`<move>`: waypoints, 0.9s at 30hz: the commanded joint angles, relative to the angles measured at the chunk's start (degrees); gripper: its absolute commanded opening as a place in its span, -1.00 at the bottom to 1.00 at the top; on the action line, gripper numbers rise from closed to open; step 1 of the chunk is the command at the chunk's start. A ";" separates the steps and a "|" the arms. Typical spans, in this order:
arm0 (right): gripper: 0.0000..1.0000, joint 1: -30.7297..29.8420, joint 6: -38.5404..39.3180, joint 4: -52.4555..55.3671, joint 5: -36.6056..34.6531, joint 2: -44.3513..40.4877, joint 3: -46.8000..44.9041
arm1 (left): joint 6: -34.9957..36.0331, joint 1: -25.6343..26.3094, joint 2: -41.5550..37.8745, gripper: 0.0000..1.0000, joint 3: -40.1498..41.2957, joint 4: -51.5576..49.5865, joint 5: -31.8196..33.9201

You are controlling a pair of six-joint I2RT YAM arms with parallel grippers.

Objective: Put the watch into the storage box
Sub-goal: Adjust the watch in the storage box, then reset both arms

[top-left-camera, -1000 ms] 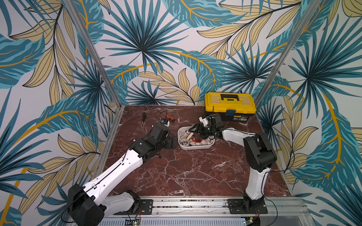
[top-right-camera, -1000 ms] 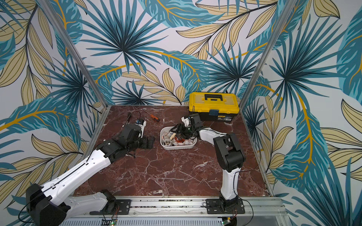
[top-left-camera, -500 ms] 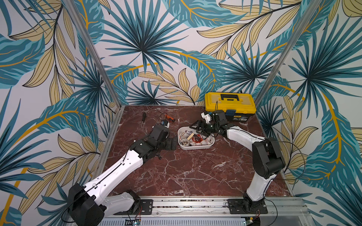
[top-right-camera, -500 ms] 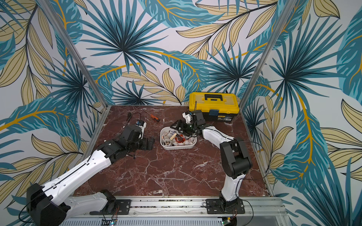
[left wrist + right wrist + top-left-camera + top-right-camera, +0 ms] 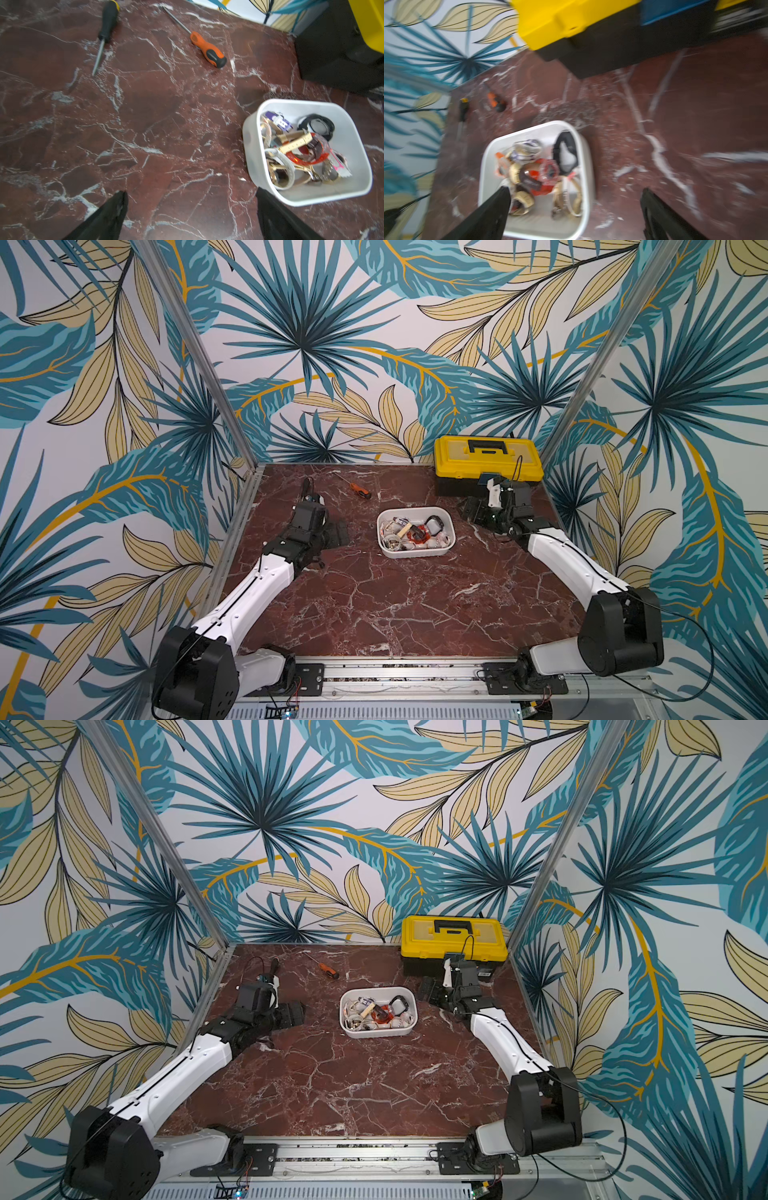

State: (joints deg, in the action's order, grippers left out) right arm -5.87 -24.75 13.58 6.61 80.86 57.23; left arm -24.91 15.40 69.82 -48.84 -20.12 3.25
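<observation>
Black watch [image 5: 434, 524] lies in storage box [image 5: 415, 552], far right corner; right jaws nearer, just beside box; both jaws wide open, empty.

- Both top views are bright, even and sharp.
- Light seems to come from above: the storage box [image 5: 415, 552] and the yellow toolbox [image 5: 488, 456] make only small, soft shadows on the table [image 5: 395, 614].
- Near the edges the straight metal posts [image 5: 199, 352] seem to lean outward.
- The left wrist view is mostly clear, but the fingers [image 5: 104, 218] of the left gripper [image 5: 191, 192] look fuzzy, and the table shines a little pale near them.
- The right wrist view is smeared all over: the watches [image 5: 542, 172], the toolbox and the white lines in the table look streaky.
- The toolbox lid glows very bright yellow there.
</observation>
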 commanded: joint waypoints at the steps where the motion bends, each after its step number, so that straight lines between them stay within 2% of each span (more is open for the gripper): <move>1: 0.99 1.03 3.47 -2.29 -20.61 -3.54 -6.95 | 1.29 -2.15 -0.08 1.00 3.94 13.28 5.85; 4: 0.99 1.99 5.18 -13.06 -27.57 -6.49 -15.41 | 4.02 -3.40 -1.01 1.00 8.44 21.81 14.33; 5: 0.99 2.00 6.42 -18.44 -28.94 -7.31 -18.96 | 5.60 -3.80 -1.61 1.00 10.55 25.58 16.54; 7: 0.99 2.63 7.26 -21.64 -30.18 -8.94 -21.08 | 7.96 -5.00 -2.68 1.00 14.71 32.69 19.81; 14: 0.99 2.62 16.08 -40.53 -34.12 -9.11 -30.33 | 18.27 -9.05 -2.86 1.00 29.41 60.09 26.15; 17: 0.99 2.64 18.12 -52.85 -34.80 -4.71 -34.22 | 20.64 -11.49 0.58 1.00 32.87 68.54 24.84; 21: 0.99 2.70 17.55 -58.24 -32.45 0.54 -34.03 | 21.55 -13.28 7.23 1.00 35.91 79.69 22.41; 22: 0.99 2.70 19.51 -62.27 -31.50 2.32 -34.49 | 20.82 -13.60 9.63 1.00 36.89 83.83 21.35; 24: 0.99 2.66 18.49 -56.57 -29.63 1.42 -32.81 | 20.76 -13.81 15.20 1.00 37.67 90.71 18.86; 25: 0.99 2.70 19.14 -57.98 -28.62 1.90 -33.03 | 22.47 -13.98 18.08 1.00 37.63 95.03 16.03; 26: 0.99 2.70 19.41 -60.09 -27.34 3.02 -33.89 | 23.32 -13.99 18.71 1.00 37.55 94.20 11.83; 27: 0.99 2.70 20.43 -65.55 -27.15 5.21 -35.22 | 23.61 -13.94 19.40 1.00 37.07 92.43 10.67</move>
State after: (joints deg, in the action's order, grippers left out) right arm -3.31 -6.61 -42.13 -23.27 83.31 23.86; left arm -3.97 1.91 87.37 -13.02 62.61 21.06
